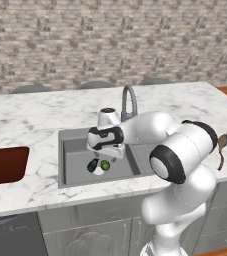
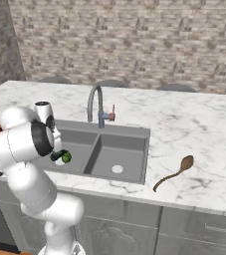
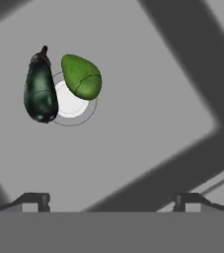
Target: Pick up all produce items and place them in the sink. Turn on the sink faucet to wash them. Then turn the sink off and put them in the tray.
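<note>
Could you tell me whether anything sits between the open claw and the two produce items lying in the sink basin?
Nothing visible does. The claw is open above the sink, and the dark oblong item and the green item lie side by side at the pale drain, with bare basin floor between them and the fingertips.

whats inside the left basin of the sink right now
Inside the sink, the left basin holds a dark eggplant and a green round fruit, lying side by side over the pale drain, which they partly cover. The open gripper hovers above, empty.
</note>
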You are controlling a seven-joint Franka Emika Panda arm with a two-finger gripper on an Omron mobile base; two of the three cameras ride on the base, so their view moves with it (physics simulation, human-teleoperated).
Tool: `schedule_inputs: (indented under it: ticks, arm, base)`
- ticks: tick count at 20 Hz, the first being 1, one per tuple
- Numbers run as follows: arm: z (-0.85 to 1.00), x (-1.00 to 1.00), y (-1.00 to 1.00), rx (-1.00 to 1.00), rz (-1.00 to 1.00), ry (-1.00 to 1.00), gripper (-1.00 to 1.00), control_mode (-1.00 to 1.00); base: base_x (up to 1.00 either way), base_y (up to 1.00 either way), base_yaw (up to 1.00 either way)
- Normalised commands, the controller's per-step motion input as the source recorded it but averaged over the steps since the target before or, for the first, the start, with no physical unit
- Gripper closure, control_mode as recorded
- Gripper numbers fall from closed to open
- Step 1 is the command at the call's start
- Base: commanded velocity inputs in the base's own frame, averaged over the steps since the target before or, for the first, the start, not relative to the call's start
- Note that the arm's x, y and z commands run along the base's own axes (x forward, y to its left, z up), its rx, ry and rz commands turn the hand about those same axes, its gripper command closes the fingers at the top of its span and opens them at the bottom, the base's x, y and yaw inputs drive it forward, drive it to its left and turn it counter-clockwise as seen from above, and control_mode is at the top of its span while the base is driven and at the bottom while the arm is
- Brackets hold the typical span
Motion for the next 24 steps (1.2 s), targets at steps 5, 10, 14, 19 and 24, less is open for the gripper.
schedule_inputs:
  ticks: [5, 10, 14, 19, 24]
  arm:
    - [-0.24, 0.28, 0.04, -0.01, -0.06, 0.0, -1.0, -1.0]
    - [-0.23, 0.25, 0.13, -0.01, -0.03, 0.0, -1.0, -1.0]
    - [-0.22, 0.26, 0.09, 0.0, -0.01, 0.0, -1.0, -1.0]
    - [-0.25, 0.29, 0.09, -0.01, 0.0, 0.0, -1.0, -1.0]
    - [-0.21, 0.31, 0.06, -0.02, 0.0, 0.0, -1.0, -1.0]
  base:
    - [0.0, 0.0, 0.0]
    - [0.0, 0.0, 0.0]
    - [0.0, 0.0, 0.0]
    - [0.0, 0.0, 0.0]
    - [0.0, 0.0, 0.0]
